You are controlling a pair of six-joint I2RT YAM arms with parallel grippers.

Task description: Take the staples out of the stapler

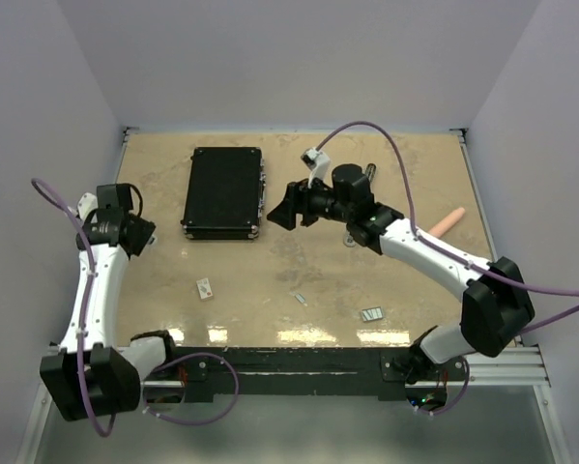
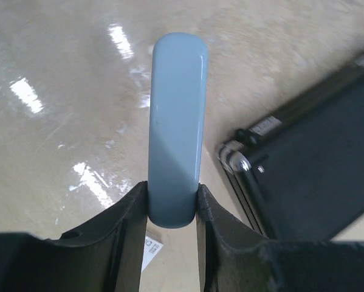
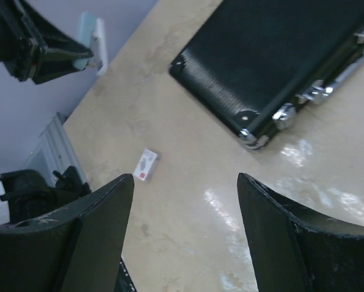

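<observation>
My left gripper point(image 2: 172, 190) clamps the stapler point(image 2: 177, 109) at nine o'clock; my right gripper point(image 3: 185, 179) gapes empty. Though staples point(image 1: 371, 314) lie at five o'clock, unloading is still to come; next, bring the stapler and right gripper together to open it.

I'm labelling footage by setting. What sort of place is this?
Probably a robot lab test cell: plain walls box in a beige table, and a left arm and right arm are bolted to a metal rail at its near edge.
</observation>
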